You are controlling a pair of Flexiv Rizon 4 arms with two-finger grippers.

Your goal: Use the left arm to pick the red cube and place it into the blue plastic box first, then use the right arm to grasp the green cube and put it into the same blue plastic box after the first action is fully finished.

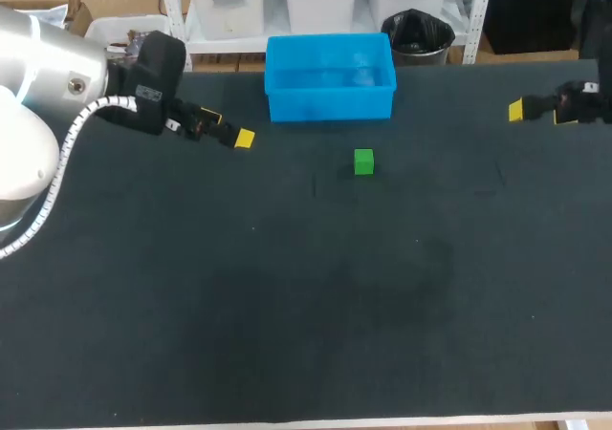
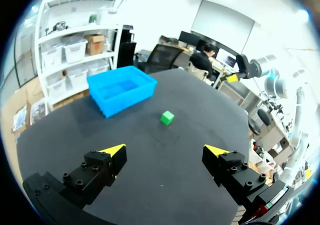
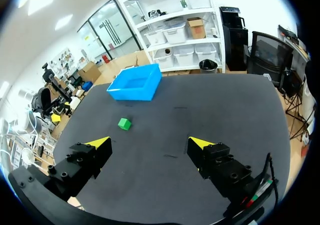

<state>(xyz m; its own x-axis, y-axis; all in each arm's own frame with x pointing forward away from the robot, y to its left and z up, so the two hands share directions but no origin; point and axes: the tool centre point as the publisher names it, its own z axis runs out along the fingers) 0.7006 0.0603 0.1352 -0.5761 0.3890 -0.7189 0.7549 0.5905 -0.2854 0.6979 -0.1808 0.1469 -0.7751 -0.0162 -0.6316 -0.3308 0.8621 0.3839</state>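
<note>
1. The dark table [image 1: 287,334] fills the head view.
2. The left arm [image 1: 43,86] comes in at the table's far left corner, its wrist pointing toward the middle.
3. The blue plastic box [image 1: 330,103] stands at the far edge, near the centre, its open side up.
4. The left gripper [image 2: 165,151] hangs above the table, left of the box and apart from it. Its fingers are spread wide with nothing between them.
5. The right gripper [image 3: 149,143] hangs at the far right edge of the table, well away from the box. Its fingers are also spread and empty.
6. The green cube [image 1: 363,161] sits on the table just in front of the box, not touching it. It lies between the two grippers and is nearer the left one.
</note>
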